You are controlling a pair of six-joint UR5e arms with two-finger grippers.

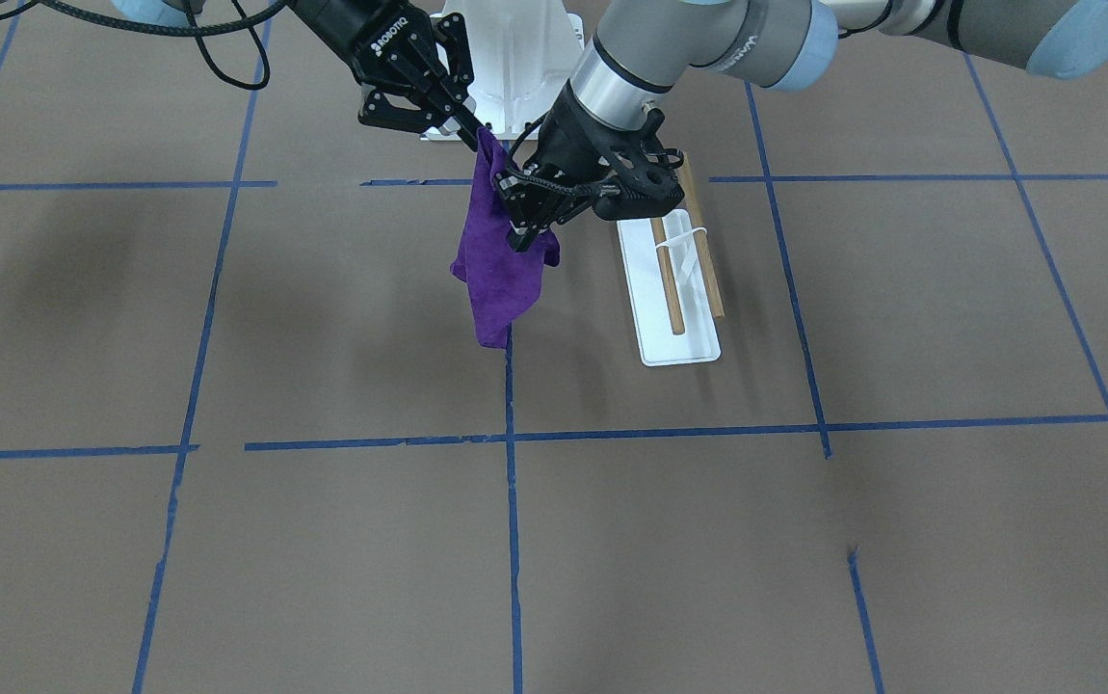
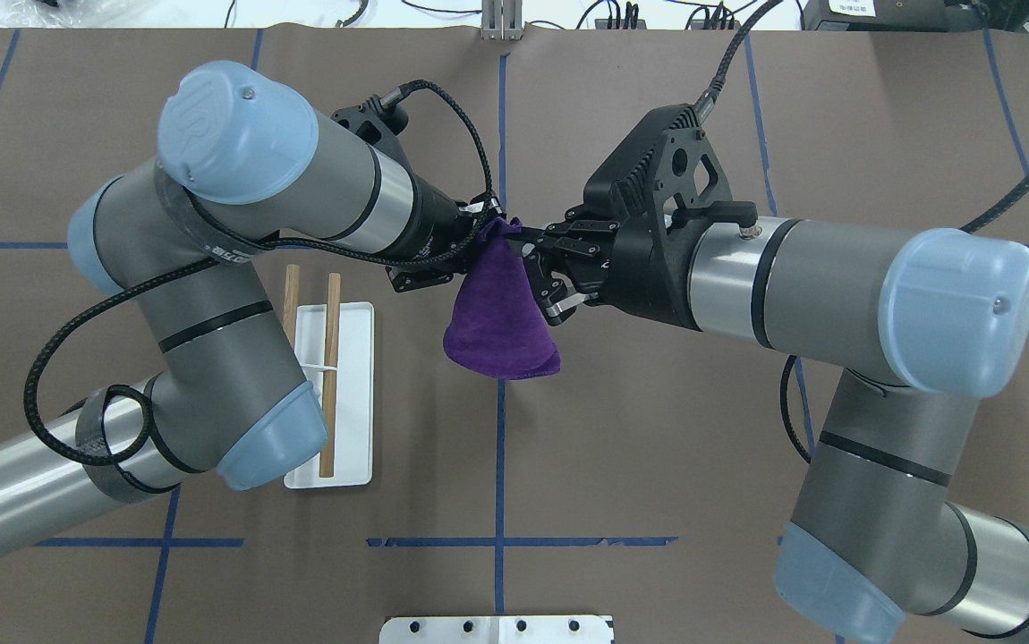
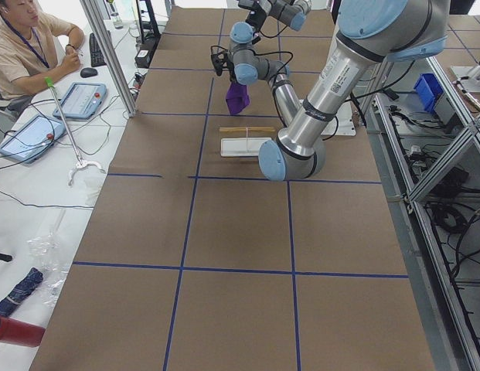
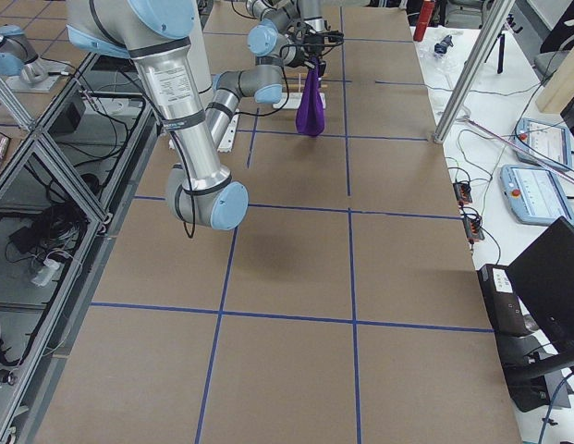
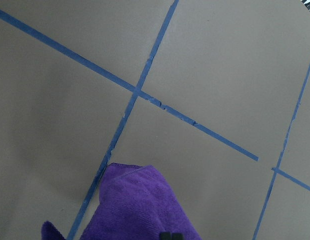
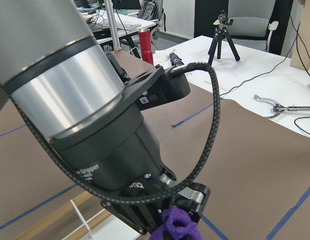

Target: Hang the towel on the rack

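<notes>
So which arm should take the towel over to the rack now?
Left, I'd say. The rack sits on the robot's left, close by the left hand, which grips the towel. The right hand, at the towel's top, would have to reach across.

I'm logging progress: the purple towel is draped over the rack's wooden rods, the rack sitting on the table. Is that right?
No. The purple towel is held by the left gripper, beside the rack, whose wooden rods are bare; the front-facing view shows it. The rack does sit on the table.
</notes>
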